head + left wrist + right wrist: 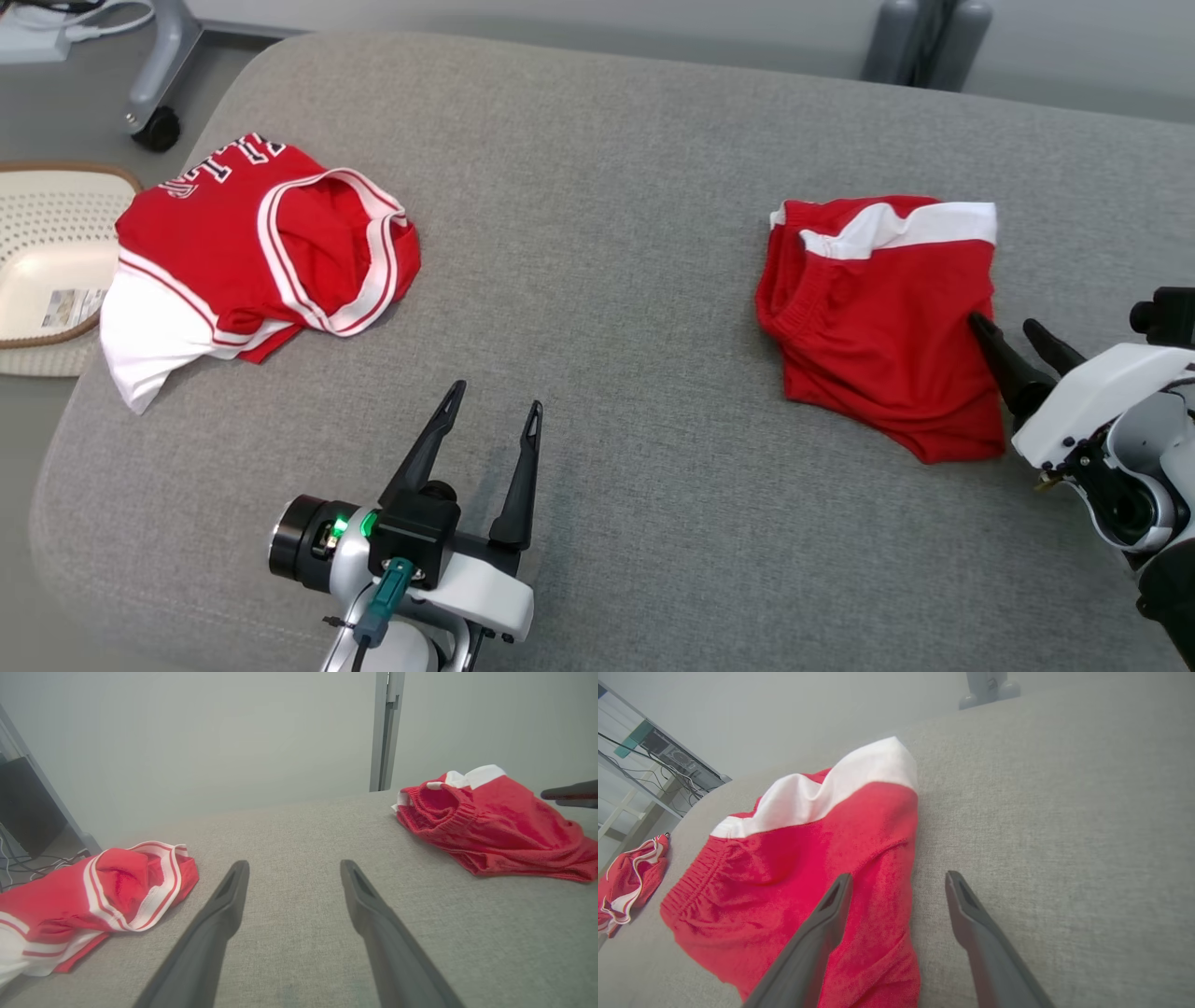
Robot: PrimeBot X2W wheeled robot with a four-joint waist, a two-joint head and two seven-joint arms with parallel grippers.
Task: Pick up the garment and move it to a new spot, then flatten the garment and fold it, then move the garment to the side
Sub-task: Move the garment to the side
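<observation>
Left gripper [496, 396]: at 7 o'clock in the head view. Its fingers are apart with nothing between them, over bare grey cushion [607, 280]. Its arm is cut off by the bottom edge.
Right gripper [1003, 323]: at 4 o'clock, fingers apart, tips at the right edge of the red shorts [873, 317]. In the right wrist view one finger [822, 924] lies over red cloth and the other over cushion. Whether either touches cannot be told. The arm is cut off by the right edge.
Red shorts: at 3 o'clock, rumpled on the cushion. There is a white band along the far edge, and the elastic waistband gapes toward 9 o'clock. The lower layers are hidden.
Red jersey [252, 243]: at 10 o'clock, well apart from the shorts. Its lettering is partly folded away and unreadable. Its white part reaches the cushion's left edge.
Basket [37, 201]: at 9 o'clock, cut off by the left edge, with one side behind the jersey. The label inside is too small to read.
Caster wheel [157, 129]: at 10 o'clock on the floor. Its frame is cut off at the top.
</observation>
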